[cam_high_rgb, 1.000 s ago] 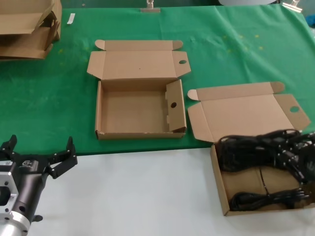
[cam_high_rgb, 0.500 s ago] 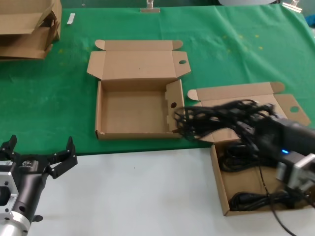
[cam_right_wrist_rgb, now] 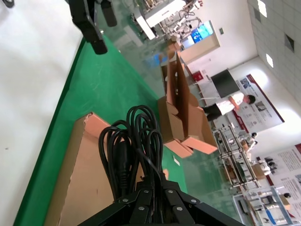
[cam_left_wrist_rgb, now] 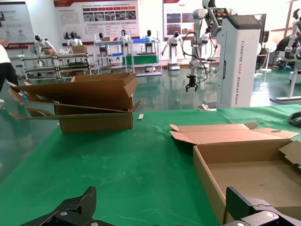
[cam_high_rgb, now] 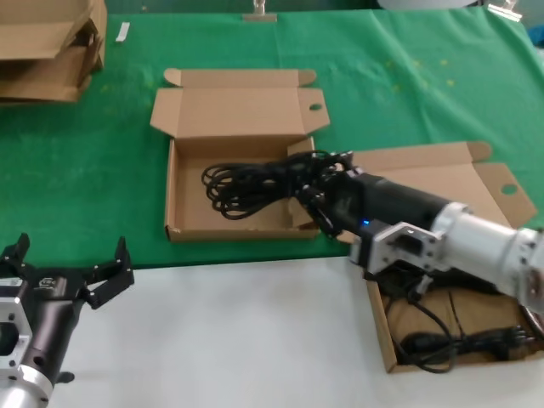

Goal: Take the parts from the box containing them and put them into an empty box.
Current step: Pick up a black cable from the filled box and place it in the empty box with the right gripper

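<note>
Over the empty box point(cam_high_rgb: 183, 191), right gripper point(cam_high_rgb: 316, 197) fingers clamping power cords point(cam_high_rgb: 255, 183)

My head view bright, even, overhead light. Soft shadow inside squarish brown cardboard box point(cam_high_rgb: 242, 183). Looped black power cords point(cam_high_rgb: 255, 180) slightly smeared. Glossy white table front point(cam_high_rgb: 221, 331) shows mild glare. My left wrist view: sharp hall background, near black fingertips point(cam_left_wrist_rgb: 70, 212) soft. My right wrist view tilted, ceiling lamps glaring.

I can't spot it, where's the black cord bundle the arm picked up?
In the head view, the black cord bundle hangs over the squarish cardboard box, gripped by the right gripper.
</note>
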Controlling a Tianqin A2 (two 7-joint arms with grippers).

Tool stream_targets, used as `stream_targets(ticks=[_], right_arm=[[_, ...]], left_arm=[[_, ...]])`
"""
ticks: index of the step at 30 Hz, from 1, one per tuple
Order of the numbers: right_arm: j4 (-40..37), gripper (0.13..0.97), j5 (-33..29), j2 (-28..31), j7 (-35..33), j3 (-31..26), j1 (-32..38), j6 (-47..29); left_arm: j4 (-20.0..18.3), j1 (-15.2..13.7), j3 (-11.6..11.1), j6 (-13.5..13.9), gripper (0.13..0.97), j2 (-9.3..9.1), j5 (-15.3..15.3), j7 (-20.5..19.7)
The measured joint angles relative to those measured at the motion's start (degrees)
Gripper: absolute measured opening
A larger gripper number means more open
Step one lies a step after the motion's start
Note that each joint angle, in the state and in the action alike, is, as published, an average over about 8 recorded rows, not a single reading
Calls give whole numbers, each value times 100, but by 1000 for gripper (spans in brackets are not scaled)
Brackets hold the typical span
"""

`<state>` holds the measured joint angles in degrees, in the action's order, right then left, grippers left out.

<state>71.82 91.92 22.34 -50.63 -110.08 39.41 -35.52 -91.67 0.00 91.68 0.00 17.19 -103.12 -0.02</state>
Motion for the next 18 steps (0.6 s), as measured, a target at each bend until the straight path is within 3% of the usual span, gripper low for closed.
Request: stream_targets(ticks=[10, 18], right_arm=[[-2306, 160, 470, -1139, -1473, 235, 918, -180], [-3740, 160, 798, -1709, -2615, 650, 1467, -232]], left_arm=[[0, 0, 0, 0, 966, 0, 0, 0], [0, 0, 0, 0, 966, 0, 0, 0]])
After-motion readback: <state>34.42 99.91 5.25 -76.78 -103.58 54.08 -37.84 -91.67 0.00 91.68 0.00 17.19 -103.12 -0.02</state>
